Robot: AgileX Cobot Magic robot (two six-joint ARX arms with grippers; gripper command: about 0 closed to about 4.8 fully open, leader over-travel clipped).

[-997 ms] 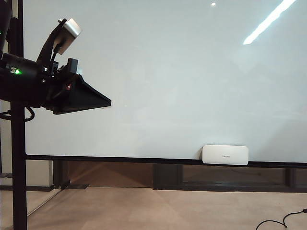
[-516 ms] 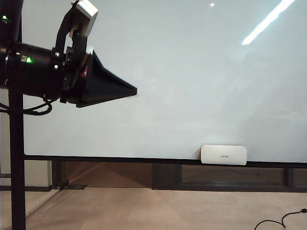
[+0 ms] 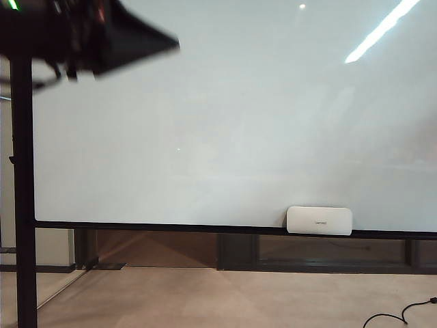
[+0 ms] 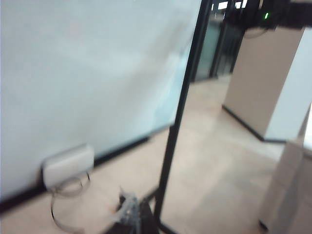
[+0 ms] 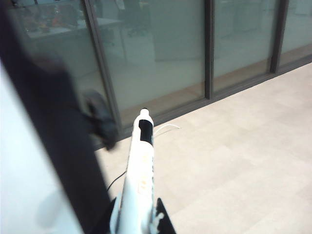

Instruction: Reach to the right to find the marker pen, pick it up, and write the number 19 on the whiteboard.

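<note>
Movement: up and rightward goes the dark arm in the exterior view — a second ago it sat mid-height at the left edge, now it is blurred right at the top-left corner, its tapered black snout pointing across the board.
Left tool [image 3: 160,44]: that black wedge is all we get of it in the exterior view; at the edge of the left wrist view [image 4: 129,214] only a blurred pale tip over a dark body shows, so I cannot tell whether it is wide or narrow, and nothing can be seen in it.
Right tool [image 5: 139,219]: barely peeking in at the edge of its own wrist view, dark fingers [image 5: 163,222] pinched narrow either side of a white barrel — it is holding the marker pen!
Marker pen [image 5: 141,161]: white body, black band near the far end, pale tip, sticking out ahead of the tool toward glass partitions and pale floor, with the board's black frame post [image 5: 53,131] just beside it.
Whiteboard [image 3: 239,123]: big, glossy, spotless — only ceiling-light reflections on it.
Eraser [image 3: 319,221]: white block resting on the board's bottom rail, well apart from either arm.
The number 19: nowhere on the board, not one stroke.
Done so far: pen found and gripped, by the look of it.
Left to do: swing the pen round to face the board, touch the tip down, and draw both digits — I'd call this under halfway.
</note>
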